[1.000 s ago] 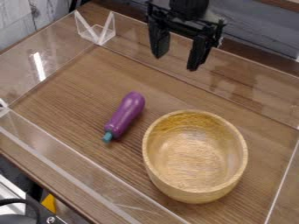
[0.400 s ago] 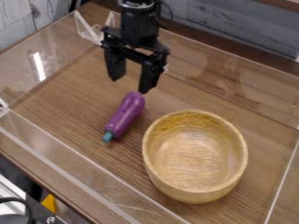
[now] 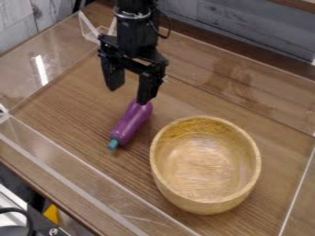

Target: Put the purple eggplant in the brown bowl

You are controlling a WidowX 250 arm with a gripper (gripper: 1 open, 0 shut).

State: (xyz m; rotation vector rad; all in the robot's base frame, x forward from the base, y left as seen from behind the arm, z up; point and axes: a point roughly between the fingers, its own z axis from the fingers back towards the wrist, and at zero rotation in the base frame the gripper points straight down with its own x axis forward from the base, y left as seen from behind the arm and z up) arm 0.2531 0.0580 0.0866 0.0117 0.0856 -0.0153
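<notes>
Above the purple eggplant (image 3: 131, 122), wide-open hand (image 3: 132, 86) is hovering; glossy curved body is risking slipping sideways, missing the brown bowl (image 3: 205, 164).

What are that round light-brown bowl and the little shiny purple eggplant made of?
The round light-brown bowl looks like matte wood: grain lines show inside it. The small purple eggplant with its teal stem cap seems to be glossy plastic, judging by the highlights on it, though rubber is possible.
</notes>
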